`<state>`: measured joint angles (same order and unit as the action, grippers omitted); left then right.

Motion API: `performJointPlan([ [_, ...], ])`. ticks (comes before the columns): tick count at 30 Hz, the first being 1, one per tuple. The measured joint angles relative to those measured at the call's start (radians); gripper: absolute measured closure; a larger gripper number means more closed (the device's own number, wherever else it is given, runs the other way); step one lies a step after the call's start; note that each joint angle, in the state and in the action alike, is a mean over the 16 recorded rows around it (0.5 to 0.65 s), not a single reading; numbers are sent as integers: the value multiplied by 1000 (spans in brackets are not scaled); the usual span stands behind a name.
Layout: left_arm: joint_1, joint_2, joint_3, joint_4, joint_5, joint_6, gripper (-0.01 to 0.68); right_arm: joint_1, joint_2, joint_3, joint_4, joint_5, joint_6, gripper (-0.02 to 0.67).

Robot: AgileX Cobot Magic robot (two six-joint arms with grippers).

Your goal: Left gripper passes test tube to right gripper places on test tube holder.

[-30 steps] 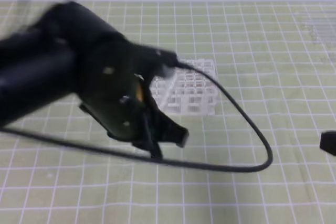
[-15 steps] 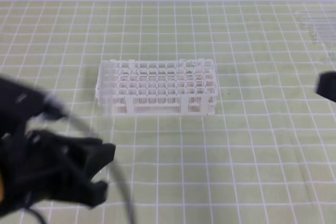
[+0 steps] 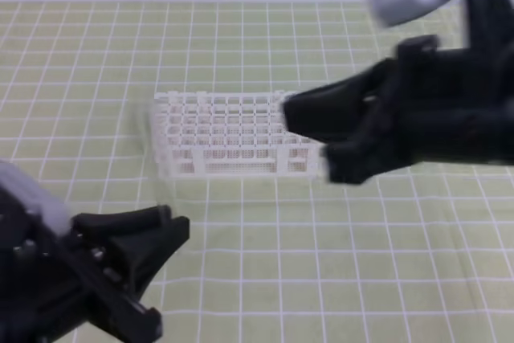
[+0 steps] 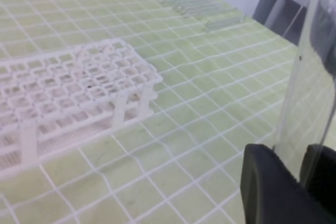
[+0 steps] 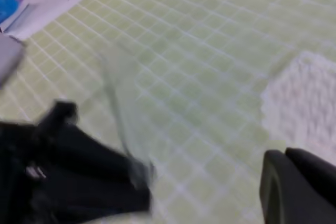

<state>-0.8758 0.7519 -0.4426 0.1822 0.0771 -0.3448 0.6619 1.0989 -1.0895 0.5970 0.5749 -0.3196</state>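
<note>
The left tool [image 4: 294,182] clamps the test tube [image 4: 302,72] upright, clear for handover; the right tool [image 3: 309,138], pressed together, hovers over the test tube holder [image 3: 233,130].

Soft, even light is falling across the pale green surface [image 3: 241,279], casting hardly any shadow and no glare; the right end effector [image 3: 309,138] is smearing into motion blur in the high view. The right wrist view is blurring heavily; the test tube [image 4: 299,77] is showing only as faint edges.
</note>
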Motion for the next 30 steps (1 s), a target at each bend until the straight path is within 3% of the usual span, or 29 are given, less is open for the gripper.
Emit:
performJointPlan([
  [10, 0, 72, 15, 91, -126, 3, 598, 284, -10, 226, -132, -555, -16, 666],
  [20, 0, 92, 52, 118, -260, -1, 608, 426, -32, 399, -137, -903, -57, 650],
  [24, 0, 92, 69, 120, -294, -2, 603, 445, -17, 403, -143, -949, -58, 598],
  [30, 0, 92, 78, 121, -309, -2, 584, 449, 15, 403, -154, -1010, -49, 461],
])
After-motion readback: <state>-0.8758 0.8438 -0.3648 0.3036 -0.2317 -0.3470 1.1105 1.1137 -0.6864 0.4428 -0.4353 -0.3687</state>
